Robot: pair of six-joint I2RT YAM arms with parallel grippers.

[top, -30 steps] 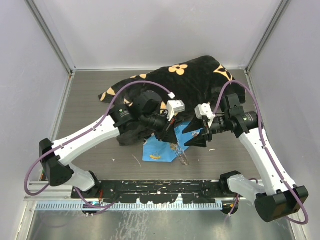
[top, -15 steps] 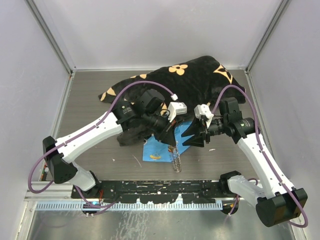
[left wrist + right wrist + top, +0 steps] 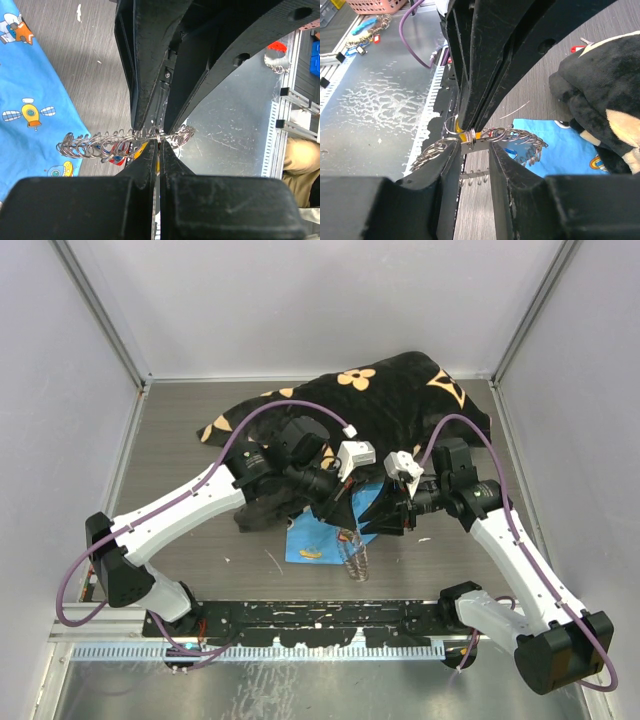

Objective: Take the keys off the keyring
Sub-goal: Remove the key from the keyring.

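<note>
Left wrist: left gripper (image 3: pixel 158 145) clamped on keyring (image 3: pixel 95 145); right gripper (image 3: pixel 472 145) half-open astride it; missing the keys (image 3: pixel 141 149) could tug it loose

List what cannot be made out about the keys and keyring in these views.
- Keys: number unclear; in the left wrist view, the keyring coils and the left jaws cover them.
- Top view: the keyring is a long coil below the jaws; no key shows.
- Right wrist view: whether the right jaws touch the keyring; the left jaws crowd it.
</note>
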